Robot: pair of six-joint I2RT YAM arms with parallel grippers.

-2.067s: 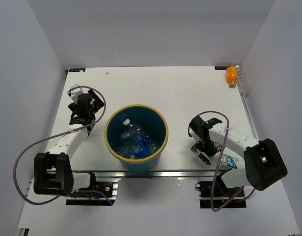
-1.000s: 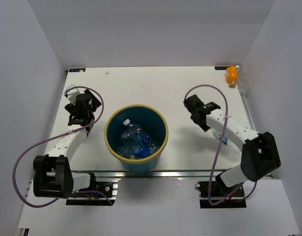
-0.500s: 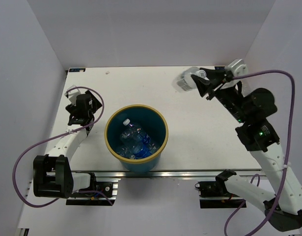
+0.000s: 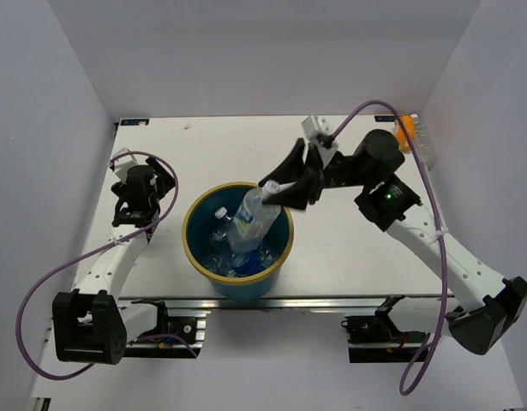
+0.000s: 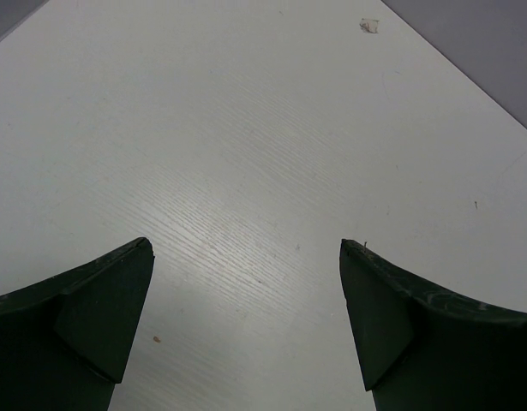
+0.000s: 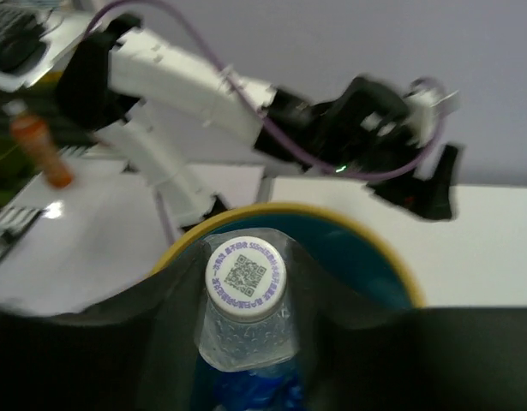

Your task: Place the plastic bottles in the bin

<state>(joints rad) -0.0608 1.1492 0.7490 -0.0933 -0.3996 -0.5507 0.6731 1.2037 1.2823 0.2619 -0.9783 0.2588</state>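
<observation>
From above, a blue-labelled bottle is seen being released by the right gripper and tilted over the bin, in which other bottles lie. At the left wrist, the left gripper is held spread over the table. At the right wrist, the bottle's white cap is framed against the bin's opening.

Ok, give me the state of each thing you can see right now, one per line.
Bin: upright, open, several bottles inside.
Held bottle: capped, tilted, over the bin's opening.
Orange bottle: on the table, far right corner, outside the bin.
Left end effector: open, empty, over bare table.
Right end effector: opening at the held bottle's neck.
</observation>
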